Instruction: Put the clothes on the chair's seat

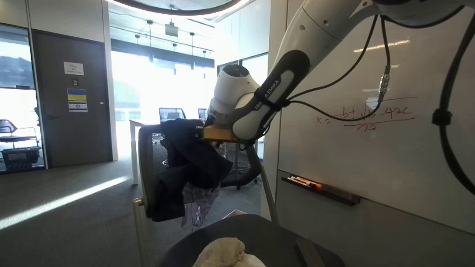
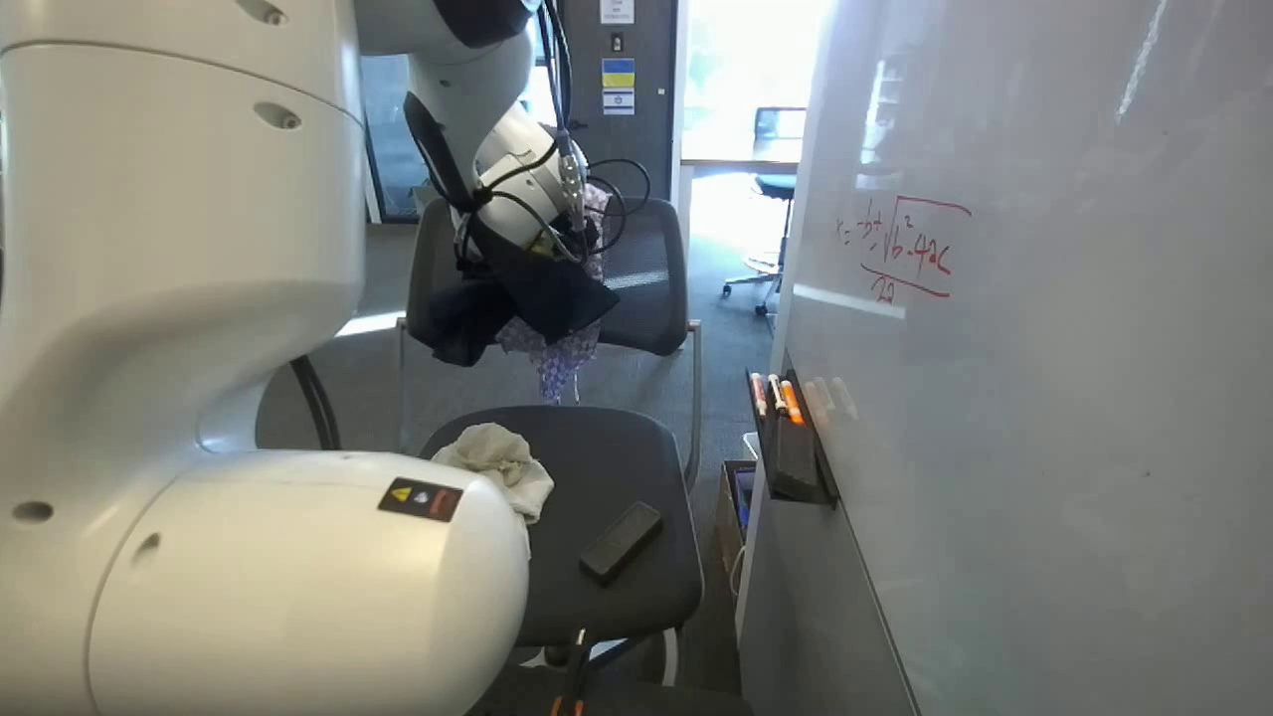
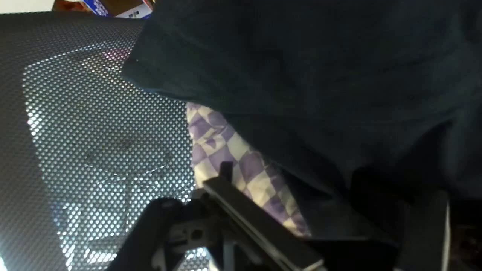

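The pincer [image 3: 316, 203] has dark cloth [image 1: 193, 159] hanging beside and below it

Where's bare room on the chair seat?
Free: the seat between black block, beige cloth and rear edge; also between block and front edge. Crowded: in front of the backrest, where the dark garment and checkered cloth hang. The arm hides one front corner.
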Robot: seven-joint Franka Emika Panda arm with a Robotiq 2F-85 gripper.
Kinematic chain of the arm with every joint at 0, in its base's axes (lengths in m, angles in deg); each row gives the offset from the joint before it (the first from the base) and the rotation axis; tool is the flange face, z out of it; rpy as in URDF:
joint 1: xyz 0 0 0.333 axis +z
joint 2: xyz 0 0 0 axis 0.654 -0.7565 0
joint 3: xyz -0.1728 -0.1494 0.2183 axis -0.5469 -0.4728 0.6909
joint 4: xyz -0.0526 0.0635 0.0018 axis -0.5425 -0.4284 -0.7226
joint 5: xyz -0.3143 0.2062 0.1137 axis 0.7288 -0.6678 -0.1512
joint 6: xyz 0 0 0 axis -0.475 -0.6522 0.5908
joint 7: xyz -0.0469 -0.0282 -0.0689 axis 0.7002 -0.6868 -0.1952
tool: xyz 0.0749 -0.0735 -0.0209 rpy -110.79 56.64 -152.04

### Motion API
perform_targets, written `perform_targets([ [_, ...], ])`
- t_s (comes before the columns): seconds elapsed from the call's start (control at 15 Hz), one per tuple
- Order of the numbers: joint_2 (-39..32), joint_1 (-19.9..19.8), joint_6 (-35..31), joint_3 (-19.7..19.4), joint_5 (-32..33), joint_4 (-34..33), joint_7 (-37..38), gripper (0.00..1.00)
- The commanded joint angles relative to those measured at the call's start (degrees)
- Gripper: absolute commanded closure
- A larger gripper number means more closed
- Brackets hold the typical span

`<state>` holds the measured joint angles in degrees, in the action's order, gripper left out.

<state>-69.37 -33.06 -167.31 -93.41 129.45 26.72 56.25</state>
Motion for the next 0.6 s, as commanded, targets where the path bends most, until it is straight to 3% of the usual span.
perform_targets([
  [0.0, -2.42, -1.49, -8.12, -0.62, 1.11, 0.69, 0.17, 0.50],
  [0.4, -1.92, -2.56, -11.85, -0.59, -0.06, 4.26, 0.38, 0.94],
  [0.53, -0.45, -2.87, -12.42, -0.04, -0.25, 6.22, 0.38, 1.00],
])
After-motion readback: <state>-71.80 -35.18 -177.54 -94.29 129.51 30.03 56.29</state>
